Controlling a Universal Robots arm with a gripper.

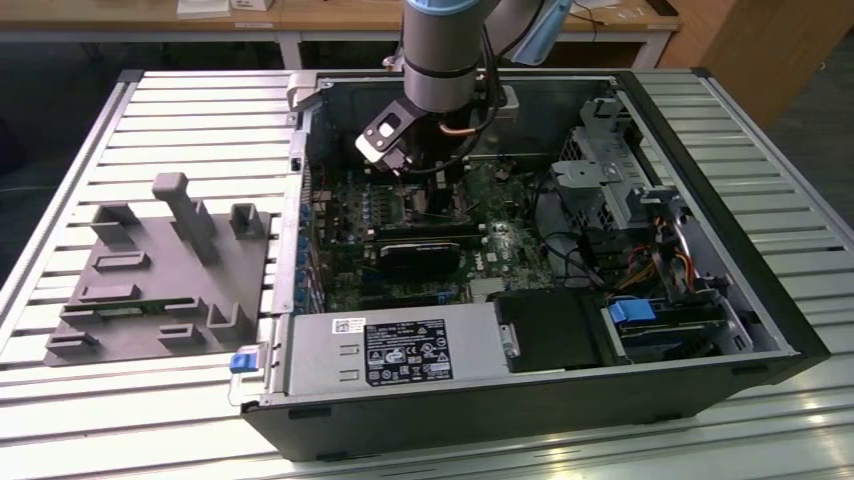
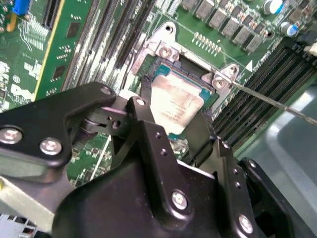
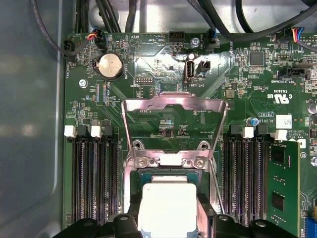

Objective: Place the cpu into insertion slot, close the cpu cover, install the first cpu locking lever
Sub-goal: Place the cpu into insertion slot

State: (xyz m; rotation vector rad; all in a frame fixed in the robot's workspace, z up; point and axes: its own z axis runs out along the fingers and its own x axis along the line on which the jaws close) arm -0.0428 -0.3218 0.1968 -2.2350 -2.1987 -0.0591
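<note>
The cpu, a flat square chip with a silver top, lies over the insertion slot on the green motherboard; its teal edge also shows in the second wrist view. My gripper is open around the cpu, one black finger beside each of two opposite sides. The cpu cover, a silvery frame plate, stands swung open on its hinge beyond the slot. A thin wire locking lever sticks out beside the socket, unlatched. In the exterior view the gripper reaches down into the open computer case.
Black memory slots flank the socket on both sides, and a green memory stick stands close by. Cables hang along the board's edge. The case wall, power supply and a grey fixture tray surround the work area.
</note>
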